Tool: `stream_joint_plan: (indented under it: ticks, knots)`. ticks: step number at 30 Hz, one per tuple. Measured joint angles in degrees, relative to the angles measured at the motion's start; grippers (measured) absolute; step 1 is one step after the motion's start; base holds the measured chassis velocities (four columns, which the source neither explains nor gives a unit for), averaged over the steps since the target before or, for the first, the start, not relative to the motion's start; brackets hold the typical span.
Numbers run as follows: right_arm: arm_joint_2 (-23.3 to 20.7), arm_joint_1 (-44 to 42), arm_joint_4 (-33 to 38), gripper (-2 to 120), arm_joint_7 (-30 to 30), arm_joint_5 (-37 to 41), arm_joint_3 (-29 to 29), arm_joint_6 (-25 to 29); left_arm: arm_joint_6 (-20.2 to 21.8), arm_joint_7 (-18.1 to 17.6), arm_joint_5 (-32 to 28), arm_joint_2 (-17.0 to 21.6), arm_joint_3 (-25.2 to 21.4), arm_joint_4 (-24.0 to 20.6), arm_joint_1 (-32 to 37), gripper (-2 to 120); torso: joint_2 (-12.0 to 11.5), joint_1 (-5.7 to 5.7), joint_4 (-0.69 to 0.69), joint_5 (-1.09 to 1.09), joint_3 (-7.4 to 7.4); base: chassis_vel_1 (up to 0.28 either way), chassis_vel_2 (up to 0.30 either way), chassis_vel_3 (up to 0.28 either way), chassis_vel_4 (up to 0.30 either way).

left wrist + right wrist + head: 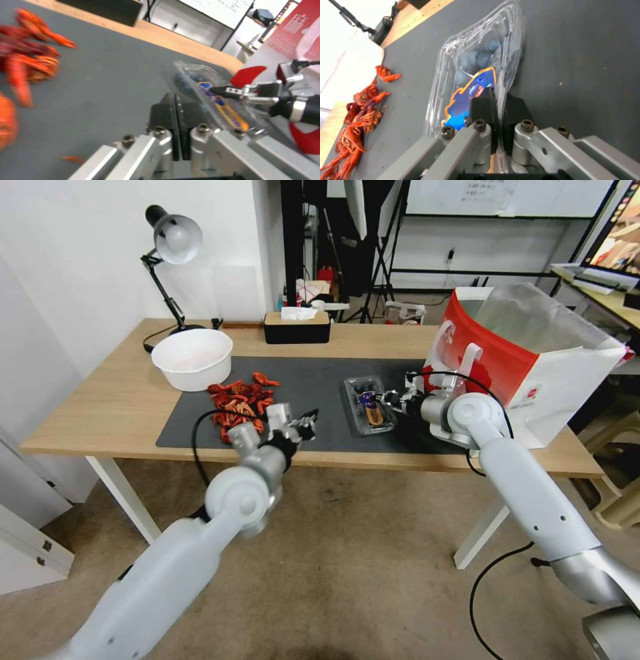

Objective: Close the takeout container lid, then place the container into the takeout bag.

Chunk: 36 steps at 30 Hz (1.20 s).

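Grey mat (313,387), blueberries in closed container (369,405), right gripper (387,398) pinching its edge, left gripper (308,421) clenched empty.

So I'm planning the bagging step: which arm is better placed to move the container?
Right: its end effector is shut on the container edge, beside the takeout bag. The left end effector is shut, empty, farther away.

The head view looks forward and down from above onto the whole bench (120,407), both arms reaching away from it. The left wrist view sits low, just behind the left hand (175,110), facing across the dark mat (110,82) toward the container (213,100) and the right hand (220,90) farther off. The right wrist view sits very close behind the right hand (498,107), looking along the container (480,62). All three views share the container and the mat.
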Motion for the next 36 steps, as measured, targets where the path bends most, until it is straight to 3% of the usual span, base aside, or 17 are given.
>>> stream_joint_plan:
  ticks: [4,6,8,10,12,17,18,20,23,27,36]
  knots:
    - [0.4,0.0,-0.1,0,-0.1,0.2,0.1,0.1,-2.6,2.9,4.9,1.3,-2.3,-1.4,5.1,21,0.0,0.0,0.0,0.0,0.0,0.0,0.0,0.0,0.0]
    - [0.5,0.0,-0.1,0,-0.2,0.2,0.1,0.1,-2.8,3.1,5.3,1.4,-2.5,-1.5,5.6,22,0.0,0.0,-0.01,0.0,0.0,0.0,0.0,0.0,0.0]
    - [0.6,0.2,-0.2,0,-0.3,0.3,0.2,0.2,-4.9,4.9,10.0,2.1,-4.6,-3.3,11.5,35,0.0,0.0,0.0,0.0,0.0,0.0,0.0,0.0,0.0]
    - [0.6,0.2,-0.2,0,-0.4,0.3,0.2,0.2,-5.5,5.2,11.1,2.2,-4.9,-3.5,12.6,37,0.0,0.0,0.0,0.0,0.0,0.0,0.0,0.0,0.0]
    - [0.8,0.3,-0.2,0,-0.4,0.4,0.2,0.2,-8.2,6.4,16.3,2.8,-6.5,-4.6,16.9,50,0.0,0.0,0.01,0.01,0.0,0.0,0.0,0.0,0.0]
    - [0.9,0.5,-0.3,0,-0.4,0.5,0.1,0.2,-10.6,6.5,21.0,2.9,-7.9,-6.0,21.3,66,0.0,0.0,0.0,0.01,0.0,0.0,0.0,0.0,0.0]
    - [0.9,0.5,-0.3,0,-0.4,0.5,0.1,0.2,-11.4,6.2,22.3,2.7,-8.6,-6.2,22.7,74,0.0,0.0,-0.01,0.01,0.0,0.0,0.0,0.0,0.0]
    - [0.9,0.6,-0.2,0,-0.3,0.6,0.1,0.2,-11.8,6.0,23.3,2.6,-9.0,-6.3,23.6,77,0.0,0.0,0.0,0.01,0.0,0.0,0.0,0.0,0.0]
    - [0.8,0.8,0.0,0,0.0,0.8,0.0,0.3,-13.0,5.9,26.4,2.2,-9.6,-6.7,26.4,92,0.0,0.0,0.01,0.01,0.0,0.0,0.0,0.0,0.0]
    - [0.5,0.8,0.4,0,0.3,1.1,-0.1,0.3,-13.3,5.6,27.9,1.5,-9.6,-6.8,27.6,99,0.0,0.01,0.0,0.01,0.0,0.0,0.0,0.0,0.0]
    - [-0.3,0.0,1.4,0,0.8,1.6,0.7,0.3,-13.4,6.0,30.6,1.3,-9.7,-6.3,29.0,100,0.0,0.01,0.0,0.02,0.0,0.0,0.0,0.0,0.0]
